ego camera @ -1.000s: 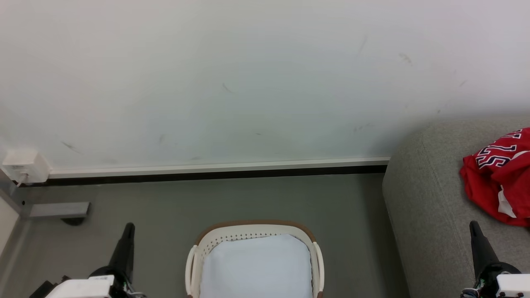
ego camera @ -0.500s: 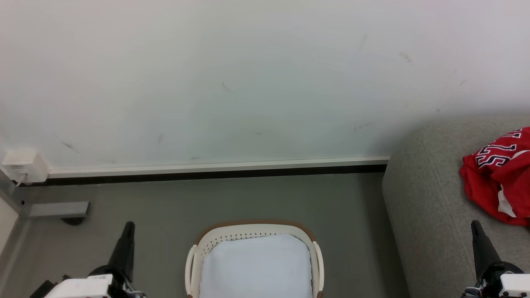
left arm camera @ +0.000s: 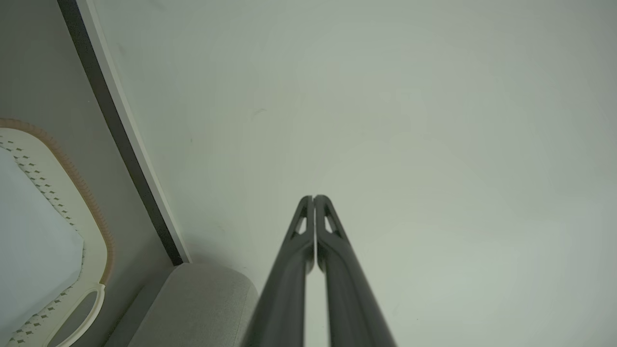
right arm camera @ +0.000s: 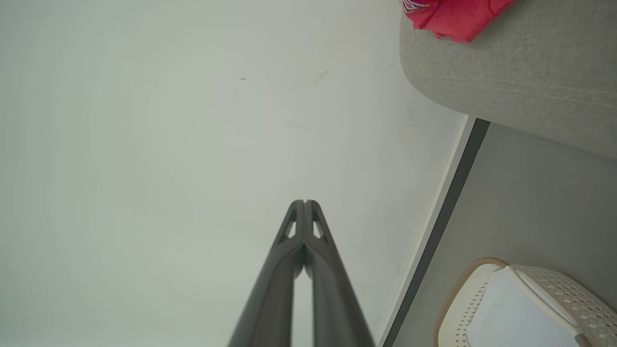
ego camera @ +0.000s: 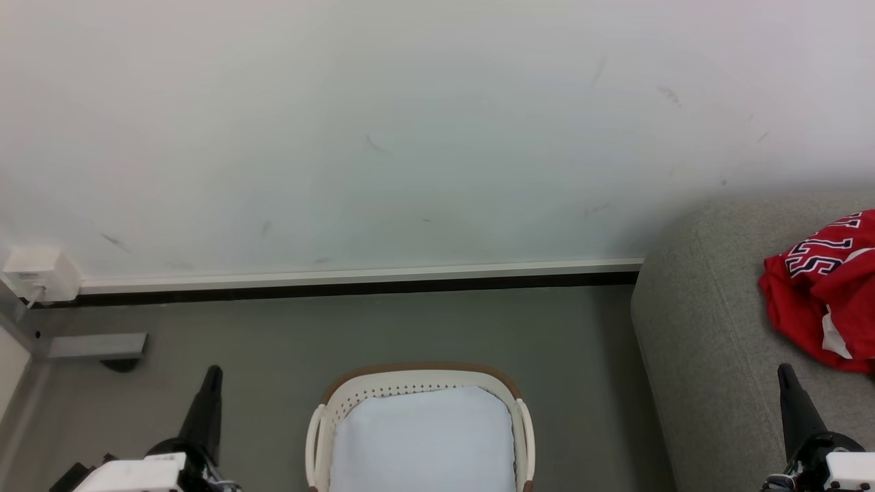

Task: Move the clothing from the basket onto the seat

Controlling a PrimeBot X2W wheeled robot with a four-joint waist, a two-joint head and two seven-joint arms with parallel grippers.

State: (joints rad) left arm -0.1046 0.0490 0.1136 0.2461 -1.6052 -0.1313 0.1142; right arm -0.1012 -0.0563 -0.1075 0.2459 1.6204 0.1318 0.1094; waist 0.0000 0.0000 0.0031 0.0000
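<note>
The red clothing (ego camera: 827,294) with black-and-white block letters lies crumpled on the grey seat (ego camera: 704,342) at the right; its edge also shows in the right wrist view (right arm camera: 453,17). The cream basket (ego camera: 523,424) with a brown rim stands on the floor at the bottom centre, and I see just its white liner inside. My left gripper (ego camera: 213,372) is shut, left of the basket, holding nothing. My right gripper (ego camera: 785,370) is shut too, in front of the seat below the clothing. Both wrist views show fingertips pressed together (left arm camera: 314,197) (right arm camera: 304,202).
A pale wall (ego camera: 410,137) with a white and black skirting strip (ego camera: 355,281) runs behind the basket. A white socket box (ego camera: 39,273) and a grey bracket (ego camera: 96,345) sit at the far left. Grey floor (ego camera: 410,328) lies between basket and wall.
</note>
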